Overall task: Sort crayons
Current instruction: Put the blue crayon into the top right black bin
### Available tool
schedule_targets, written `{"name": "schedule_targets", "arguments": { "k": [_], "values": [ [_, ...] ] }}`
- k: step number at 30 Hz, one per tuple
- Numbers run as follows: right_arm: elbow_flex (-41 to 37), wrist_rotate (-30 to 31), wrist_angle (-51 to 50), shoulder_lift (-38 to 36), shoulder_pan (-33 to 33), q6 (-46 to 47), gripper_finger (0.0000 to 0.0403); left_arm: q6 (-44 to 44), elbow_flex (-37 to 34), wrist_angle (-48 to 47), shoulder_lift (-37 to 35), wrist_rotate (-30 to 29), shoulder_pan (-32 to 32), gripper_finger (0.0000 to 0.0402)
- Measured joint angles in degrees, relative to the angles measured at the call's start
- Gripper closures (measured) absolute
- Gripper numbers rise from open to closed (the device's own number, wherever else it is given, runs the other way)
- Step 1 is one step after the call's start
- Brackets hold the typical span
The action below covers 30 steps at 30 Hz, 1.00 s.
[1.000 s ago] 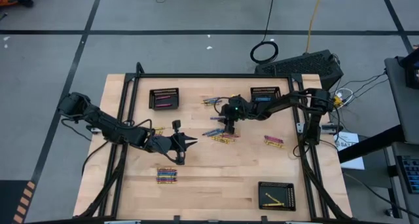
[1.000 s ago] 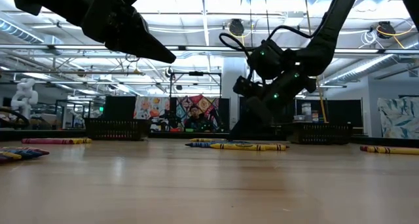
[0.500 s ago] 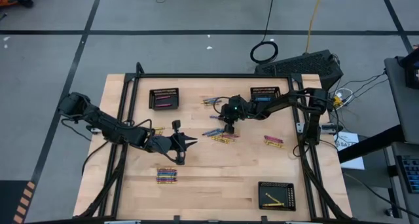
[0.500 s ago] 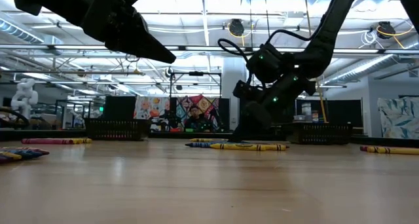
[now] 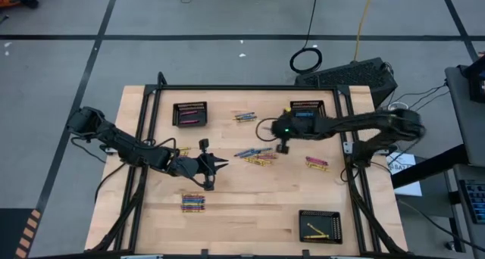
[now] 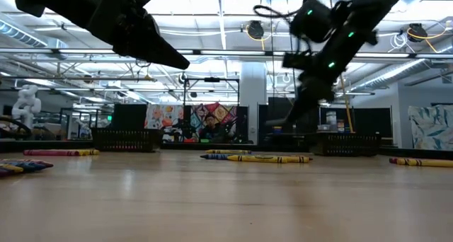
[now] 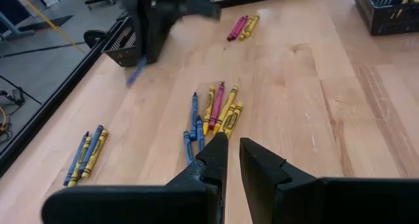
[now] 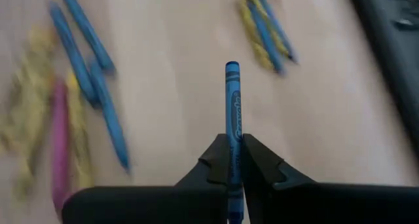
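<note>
Crayons lie in loose clusters on the wooden table [image 5: 250,206]. The right gripper [image 8: 234,165], lifted above the table's middle near the far basket [image 5: 306,109], is clamped on a blue crayon [image 8: 232,103]; its wrapper carries print too blurred to read. The left gripper [image 7: 233,152] hovers nearly closed and empty to the left of a mixed pile [image 7: 213,116] of blue, yellow and pink sticks.

Three black mesh baskets [image 5: 189,113] stand on the counter [image 5: 250,202]. Two dark arms reach over it, each with one pincer. Loose crayons lie in five clusters [image 5: 259,156]; the middle cluster shows three blue crayons [image 7: 194,124], one pink and about four yellow in the left wrist view. One blue crayon [image 8: 232,112] sits pinched in the right pincer [image 8: 234,165].
</note>
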Motion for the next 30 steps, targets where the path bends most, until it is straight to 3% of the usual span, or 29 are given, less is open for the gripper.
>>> {"name": "schedule_targets", "arguments": {
  "k": [4, 9, 14, 16, 24, 30],
  "values": [
    [0.0, 4.6, -11.8, -9.1, -3.5, -5.4, 0.0401, 0.0, 0.0, 0.0, 0.0, 0.0, 0.0, 0.0357],
    [0.0, 4.9, -19.9, -13.0, -14.5, -11.2, 0.0401, 0.0, 0.0, 0.4, 0.0, 0.0, 0.2, 0.0357],
    [0.0, -6.7, -18.9, -9.3, -25.8, -21.3, 0.0401, 1.7, 0.0, 0.6, 0.0, 0.0, 0.1, 0.0357],
    [0.0, -8.4, -19.0, -6.8, -28.4, -25.4, 0.0401, 1.8, 0.0, 0.7, 0.0, 0.0, 0.2, 0.0357],
    [0.0, -10.0, -18.2, 0.4, -31.6, -29.4, 0.0378, 2.0, 0.0, 0.7, 0.0, 0.0, 0.2, 0.0357],
    [0.0, -9.5, -16.3, -0.5, -31.6, -29.4, 0.0329, 1.6, 0.0, 0.6, 0.0, 0.0, 0.2, 0.0357]
  ]
}}
